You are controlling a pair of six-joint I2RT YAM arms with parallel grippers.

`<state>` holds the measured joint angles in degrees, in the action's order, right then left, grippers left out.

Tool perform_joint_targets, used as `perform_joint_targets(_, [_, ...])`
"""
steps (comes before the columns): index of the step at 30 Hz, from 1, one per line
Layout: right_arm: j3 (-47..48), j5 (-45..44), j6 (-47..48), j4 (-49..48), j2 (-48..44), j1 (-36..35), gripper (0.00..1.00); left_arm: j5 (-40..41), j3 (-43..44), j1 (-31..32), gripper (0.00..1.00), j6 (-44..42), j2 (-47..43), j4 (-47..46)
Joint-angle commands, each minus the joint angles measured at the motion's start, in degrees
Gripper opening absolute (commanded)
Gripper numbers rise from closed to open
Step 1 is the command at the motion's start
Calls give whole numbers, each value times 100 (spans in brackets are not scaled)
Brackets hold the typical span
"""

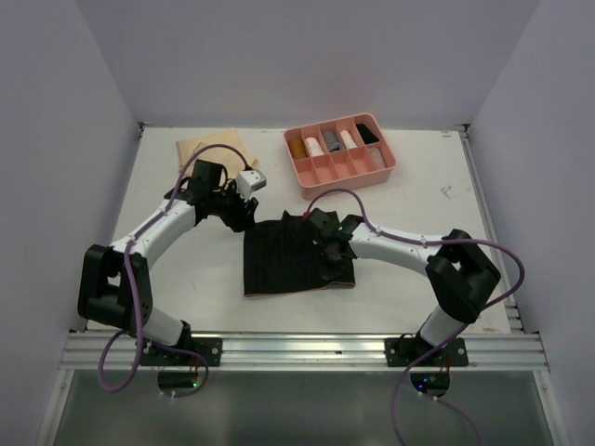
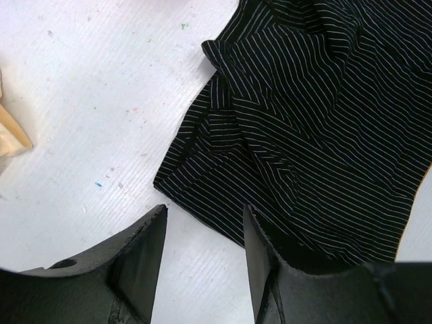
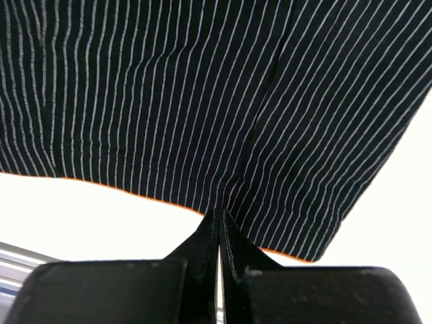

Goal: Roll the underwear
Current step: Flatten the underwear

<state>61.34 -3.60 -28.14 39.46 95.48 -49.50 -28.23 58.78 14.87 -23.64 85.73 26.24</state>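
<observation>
The work surface is a white table [image 1: 195,269] enclosed by plain pale walls on three sides, with an aluminium rail along the near edge where both arm bases are bolted. The black underwear [image 1: 284,255], a dark cloth with fine white pinstripes, lies spread roughly flat at the centre of the table between the two arms; its far-left corner is creased and bunched. An orange edge shows along its near hem in the right wrist view. The right gripper [image 3: 218,217] sits at the right side of the garment, on its near hem. Its fingers are pressed fully together, and the striped cloth [image 3: 169,101] puckers into the closed tips, so a pinch of the hem is clamped between them. The left gripper [image 2: 204,214] is positioned at the far-left corner of the same garment [image 2: 317,101]. Its jaws stand about half apart with the cloth's edge and bare table between them; nothing is held, and the right-hand finger overlaps the cloth edge in the wrist view. A pale tan underwear [image 1: 209,149] lies flat at the far-left of the table, well apart from the black one. A pink divided tray [image 1: 349,184] stands at the far centre-right, with several small rolled bundles in its rear compartments.
</observation>
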Motion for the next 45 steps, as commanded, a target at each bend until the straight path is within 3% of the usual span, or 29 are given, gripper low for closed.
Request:
perform_joint_targets(1, [395,-229,177,289,-187,-25,0,-16,-51,-116,53,-106,-171,-233])
perform_joint_targets(5, [677,-431,248,579,-276,-25,0,-69,-60,-160,53,-88,-136,-260])
perform_joint_targets(6, [817,-484,230,685,-250,-16,8,-69,-69,-160,53,-88,-136,-268])
perform_joint_targets(7, [861,-606,221,816,-223,-16,31,-86,-86,-160,53,-71,-136,-295])
perform_joint_targets(11, [757,-564,151,826,-48,-25,49,-95,-130,-169,53,-44,-136,-347])
perform_joint_targets(24, [361,-343,168,483,682,-25,28,-42,-192,-187,53,-36,-197,-365])
perform_joint_targets(27, [492,-370,230,554,630,-16,10,-42,-218,-204,53,-36,-215,-374])
perform_joint_targets(28, [536,-387,239,623,569,-16,0,-51,-236,-213,53,-36,-232,-383])
perform_joint_targets(38, [1905,-273,257,1169,-372,-16,0,-297,-578,-266,54,-360,-461,-453])
perform_joint_targets(45, [2453,-528,-16,1257,-741,282,0,-1095,-807,-651,58,-379,-751,-208])
